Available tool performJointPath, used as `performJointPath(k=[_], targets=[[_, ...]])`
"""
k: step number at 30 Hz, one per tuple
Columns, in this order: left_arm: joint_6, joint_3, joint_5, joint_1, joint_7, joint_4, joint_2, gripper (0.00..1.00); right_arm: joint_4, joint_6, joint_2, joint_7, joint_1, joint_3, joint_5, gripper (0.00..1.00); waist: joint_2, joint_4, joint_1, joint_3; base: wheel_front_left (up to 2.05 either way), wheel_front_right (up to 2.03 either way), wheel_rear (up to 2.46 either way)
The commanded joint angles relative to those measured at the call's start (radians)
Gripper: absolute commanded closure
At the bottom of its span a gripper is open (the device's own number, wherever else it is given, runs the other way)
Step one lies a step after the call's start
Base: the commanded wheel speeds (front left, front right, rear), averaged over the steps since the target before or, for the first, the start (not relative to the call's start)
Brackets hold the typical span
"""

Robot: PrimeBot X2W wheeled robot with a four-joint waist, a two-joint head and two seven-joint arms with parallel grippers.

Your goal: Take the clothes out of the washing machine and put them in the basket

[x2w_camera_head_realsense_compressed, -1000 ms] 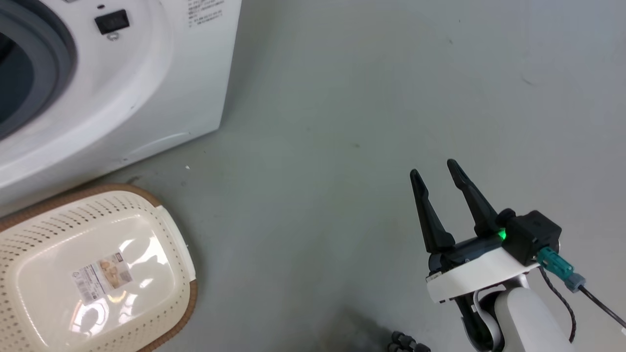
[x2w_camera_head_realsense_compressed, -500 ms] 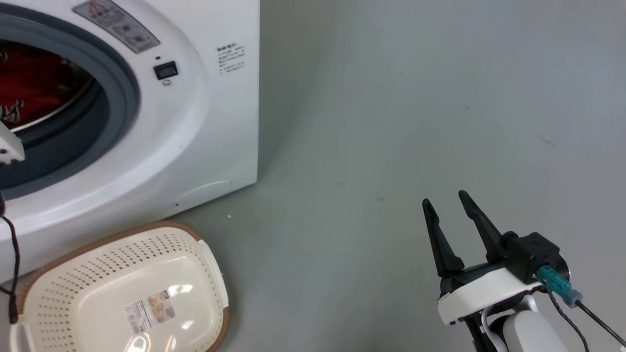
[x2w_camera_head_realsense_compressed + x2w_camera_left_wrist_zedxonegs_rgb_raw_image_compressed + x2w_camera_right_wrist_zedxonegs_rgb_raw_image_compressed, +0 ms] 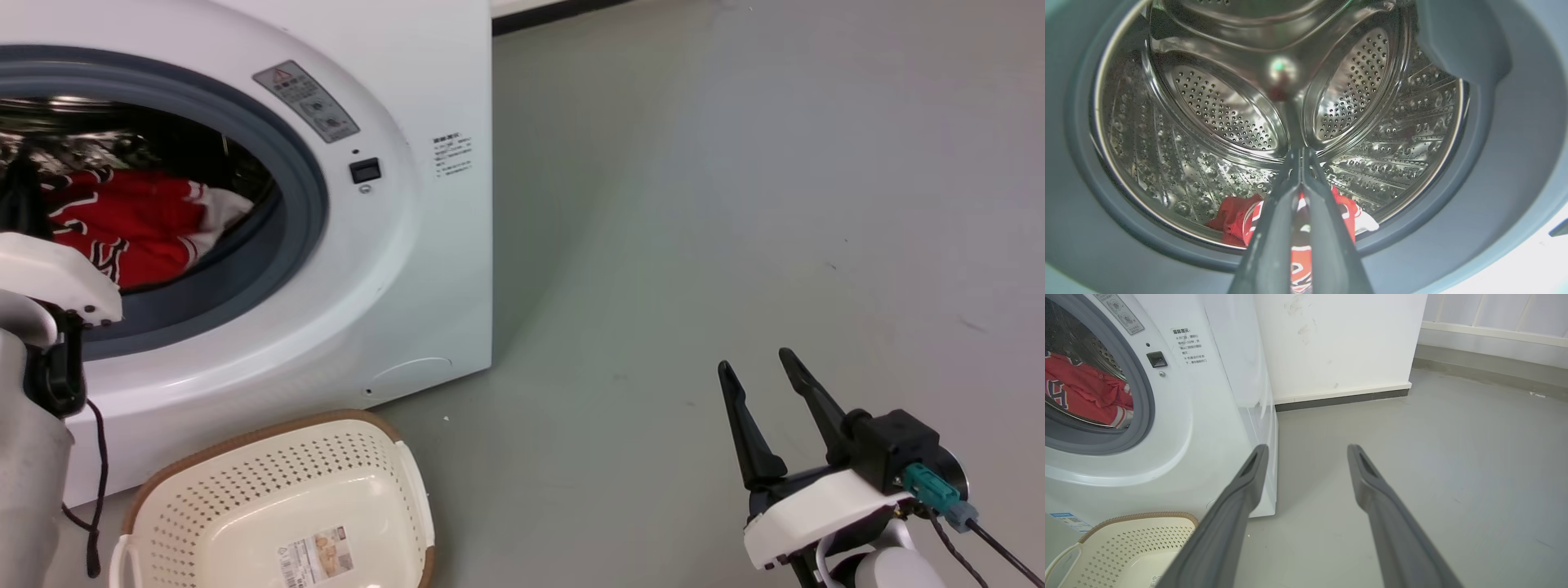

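The white washing machine [image 3: 408, 269] stands at the left with its round opening uncovered. Red clothes [image 3: 139, 229] with white and black trim lie low in the steel drum [image 3: 1220, 106]. My left gripper [image 3: 1300, 153] is shut with nothing between its fingers; it reaches into the opening above the clothes [image 3: 1233, 214]. Its white wrist [image 3: 49, 273] shows at the left edge. The cream basket [image 3: 245, 474] sits on the floor before the washer, with only a label inside. My right gripper [image 3: 755, 366] hangs open over bare floor at the right, well away from both. From that wrist I see this gripper [image 3: 1307, 451], the washing machine [image 3: 1208, 416], the clothes [image 3: 1081, 392] and the basket [image 3: 1126, 543].
Grey floor [image 3: 694, 204] stretches wide to the right of the washer. A white wall with a dark skirting [image 3: 1339, 398] runs behind the machine. A black cable [image 3: 98, 490] hangs from my left arm beside the basket.
The head camera has swung up and left: the washer's opening, the clothes and my left wrist have come into view, and the basket has slid down the picture. The right gripper stays open.
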Motion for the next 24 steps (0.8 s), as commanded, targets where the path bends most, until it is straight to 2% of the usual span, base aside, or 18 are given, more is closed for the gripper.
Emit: performJointPath(k=[1, 7, 14, 19, 24], targets=[[-0.001, 0.018, 0.019, 0.029, -0.007, -0.034, -0.008, 1.00, -0.010, -0.001, 0.001, 0.007, 0.020, -0.003, -0.004, 0.00, 0.0000, 0.028, 0.0003, -0.027, 0.00, 0.00, 0.00], [-0.011, 0.072, 0.067, 0.097, -0.007, -0.151, -0.037, 1.00, -0.029, -0.001, 0.001, 0.028, 0.043, -0.017, -0.015, 0.00, 0.0000, 0.071, 0.0003, -0.061, 0.00, 0.00, 0.00], [-0.015, 0.084, 0.104, 0.152, -0.007, -0.271, -0.062, 1.00, -0.053, -0.001, 0.001, 0.054, 0.074, -0.030, -0.031, 0.00, 0.0000, 0.118, 0.0003, -0.096, 0.00, 0.00, 0.00], [0.010, 0.079, 0.111, 0.223, -0.007, -0.400, -0.079, 1.00, -0.073, -0.001, 0.002, 0.070, 0.087, -0.037, -0.040, 0.00, 0.0000, 0.154, 0.0003, -0.109, 0.00, 0.00, 0.00], [0.056, 0.079, 0.105, 0.321, 0.012, -0.552, -0.089, 1.00, -0.091, -0.001, 0.002, 0.084, 0.097, -0.044, -0.046, 0.00, 0.0000, 0.188, 0.0003, -0.108, 0.00, 0.00, 0.00]])
